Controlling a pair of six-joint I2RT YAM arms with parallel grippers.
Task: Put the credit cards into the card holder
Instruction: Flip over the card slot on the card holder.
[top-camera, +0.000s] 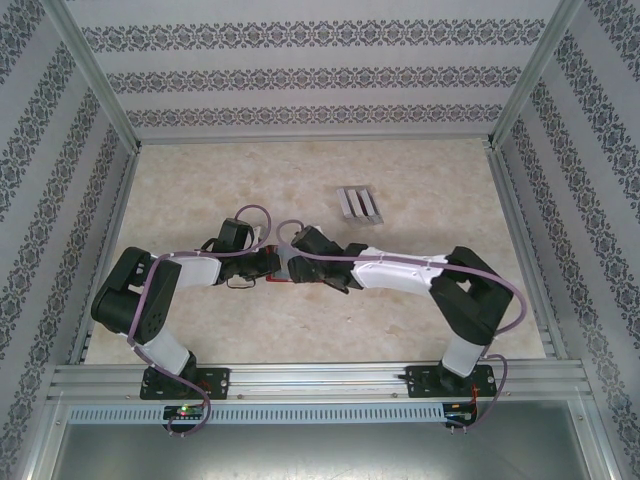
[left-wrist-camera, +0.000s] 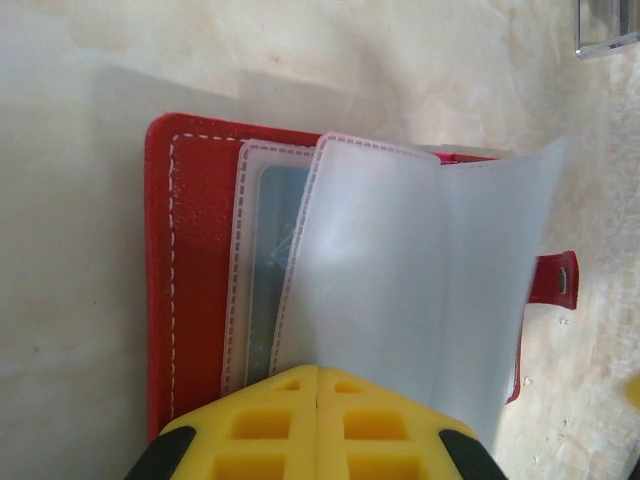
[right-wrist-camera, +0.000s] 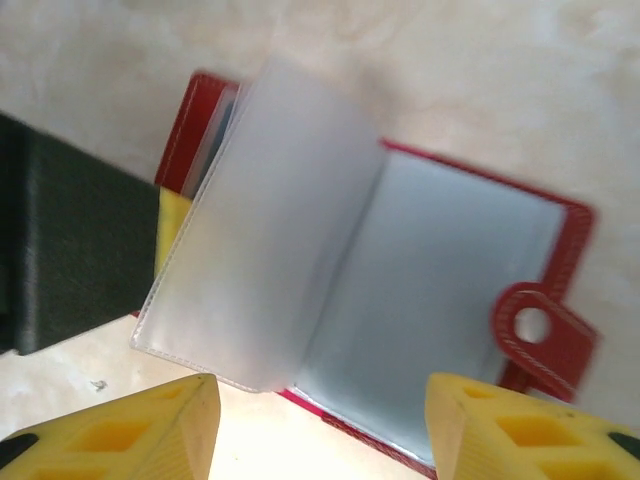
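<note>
the card holder (left-wrist-camera: 195, 260) – a small red stitched booklet wallet with frosted clear plastic pockets – lies open on the pale marbled table (top-camera: 200, 190), with one pocket leaf (right-wrist-camera: 260, 230) standing up from its spine. the left gripper (left-wrist-camera: 318, 420) sits at the holder's left edge with its yellow fingers pressed together; i cannot tell whether the leaf is nipped between them or they simply rest against the edge. the right gripper (right-wrist-camera: 320, 440) hovers just over the holder's other side, fingers wide apart and holding nothing. the credit cards (top-camera: 358, 203) – three thin light-grey rectangles laid side by side – lie beyond the holder and to its right, well apart from it, untouched.

the step in hand looks like opening and steadying the holder – no card is picked up yet. next, the right arm would likely need to go out to the cards and take one by its thin edge while the holder is kept open.

the top view gives the cards' place relative to the holder, though the arms hide most of the holder there. the left wrist view shows the stitched pocket edges. the right wrist view shows the round-holed snap tab (right-wrist-camera: 530, 330) and the lifted leaf's tilt.
</note>
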